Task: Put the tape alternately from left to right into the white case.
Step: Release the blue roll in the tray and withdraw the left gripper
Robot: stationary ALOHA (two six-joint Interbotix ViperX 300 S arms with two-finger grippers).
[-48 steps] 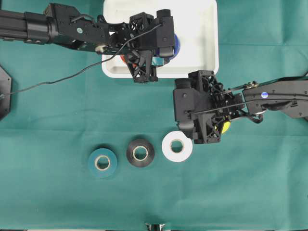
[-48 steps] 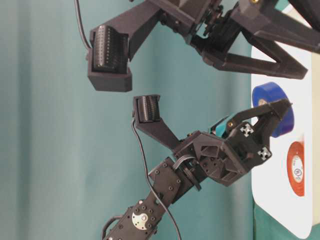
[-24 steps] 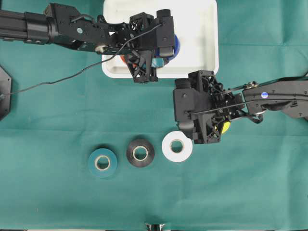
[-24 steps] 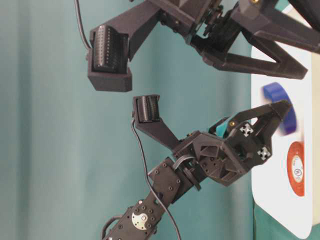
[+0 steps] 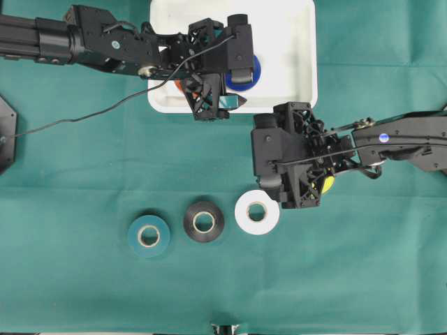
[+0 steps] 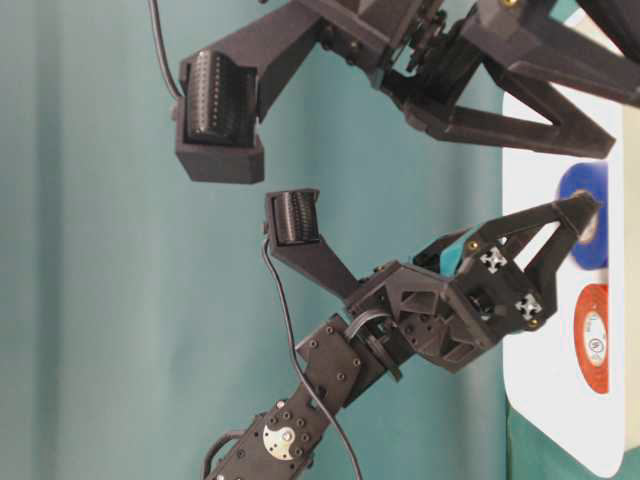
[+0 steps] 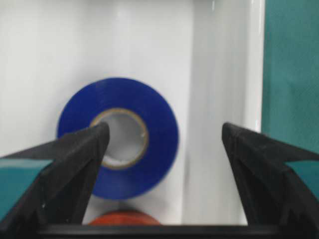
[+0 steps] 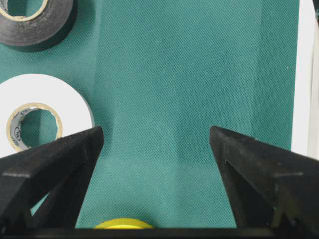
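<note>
Blue roll (image 7: 118,137) just dropped flat into the white case (image 5: 293,56), beside the orange-red one (image 6: 591,338) — my left gripper (image 5: 236,82) has gone from clamped to wide above it. Right gripper (image 8: 157,144) wide over the yellow roll (image 5: 325,185) on the tabletop (image 5: 84,279) — probably next.

You work at a robot lab bench: two black arms (image 5: 105,45) mounted over a table draped in plain green cloth (image 5: 84,279), with loose cabling (image 5: 84,115).
</note>
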